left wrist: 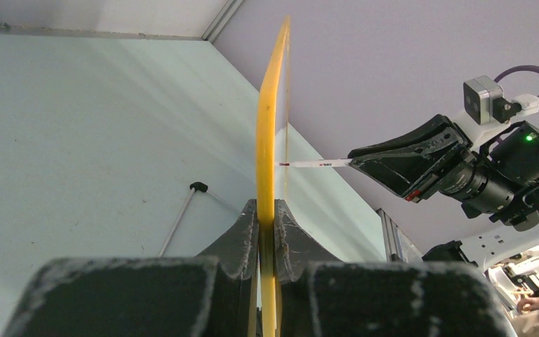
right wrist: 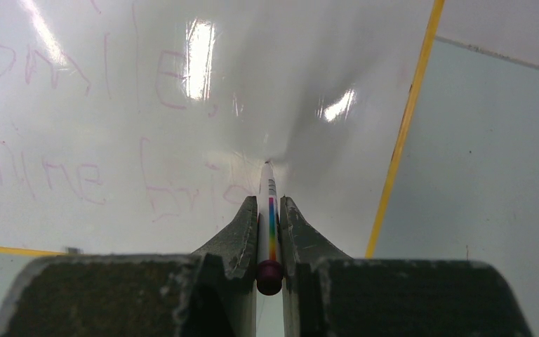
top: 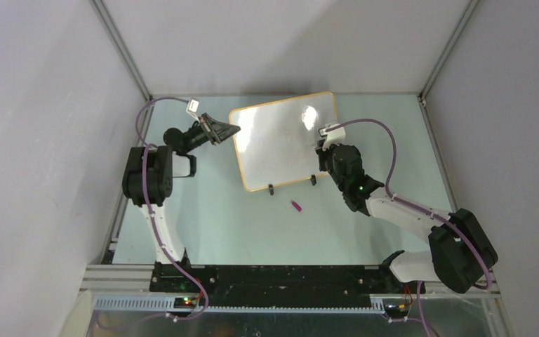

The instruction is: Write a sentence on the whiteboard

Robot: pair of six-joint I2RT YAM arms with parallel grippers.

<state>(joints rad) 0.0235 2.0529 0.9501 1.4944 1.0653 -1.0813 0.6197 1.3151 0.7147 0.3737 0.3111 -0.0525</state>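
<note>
Pale green table (top: 253,225), grey walls (top: 267,42) closing it in on three sides, metal posts in the far corners.

Whiteboard (top: 281,144) is standing at the far centre of the table, propped on two black clip feet (top: 271,189) along its near edge, with its glossy face showing to the top camera. A ceiling light is glaring off its upper right part.

Left gripper (top: 228,130) is reaching in from the left and pinching the board's left edge. The left wrist view is showing the orange-yellow frame (left wrist: 267,140) edge-on, running up between the two fingers (left wrist: 242,232), which are pressing against it from both sides.

Right gripper (top: 323,146) is sitting at the board's right side. Its jaws are clamping a thin white marker (right wrist: 269,210) with a rainbow stripe on the barrel and a dark purple end cap facing the camera. The marker's tip is meeting the white face close to the right frame edge. From the left wrist camera the same marker (left wrist: 316,163) is sticking out level from the right gripper to the board.

Faint pink handwriting (right wrist: 63,175) is showing on the board in two rows, to the left of the tip; the words are too faint to read with confidence.

A small purple cap (top: 297,206) is lying on the table just in front of the feet, apart from both arms.
</note>
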